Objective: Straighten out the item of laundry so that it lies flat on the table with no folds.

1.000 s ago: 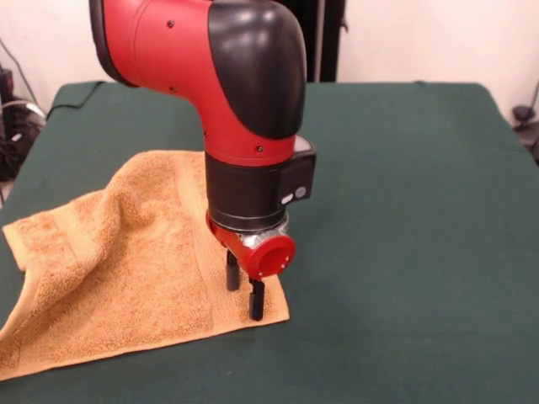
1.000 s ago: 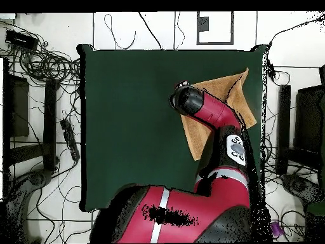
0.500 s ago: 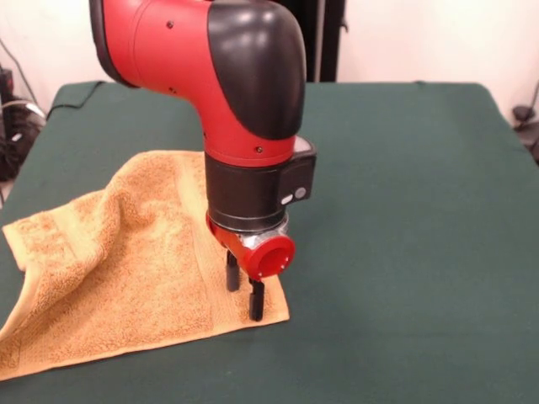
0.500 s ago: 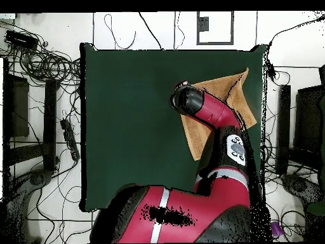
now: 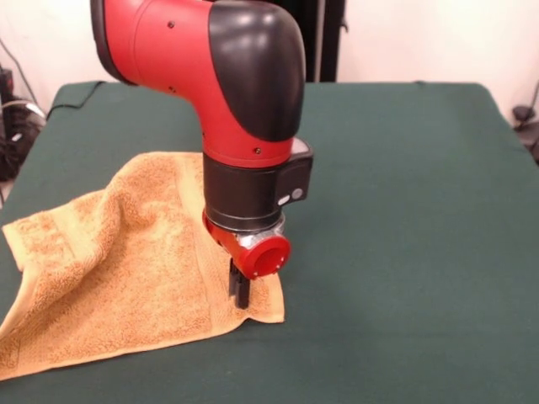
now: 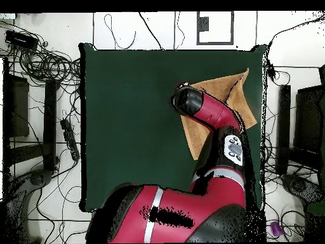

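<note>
The item of laundry [image 5: 118, 261], an orange-tan terry towel, lies on the left part of the dark green table [image 5: 404, 210]. Its left side is rumpled, with a raised ridge and a turned-over edge near the table's left border. My gripper [image 5: 242, 290] points straight down at the towel's near right corner, its fingers pinched together on the cloth there, which puckers slightly. In the overhead view the towel [image 6: 223, 89] shows at the table's [image 6: 127, 114] upper right, partly covered by the arm, which hides the gripper.
Green cloth stretches wide to the right of the towel in the front view. Cables [image 6: 44, 63] and dark equipment [image 6: 291, 127] ring the table in the overhead view. A dark post [image 5: 324, 38] stands behind the table.
The two fingers stood apart over the towel's corner; now they have come together on it, drawing the corner slightly inward. The arm has barely shifted.
</note>
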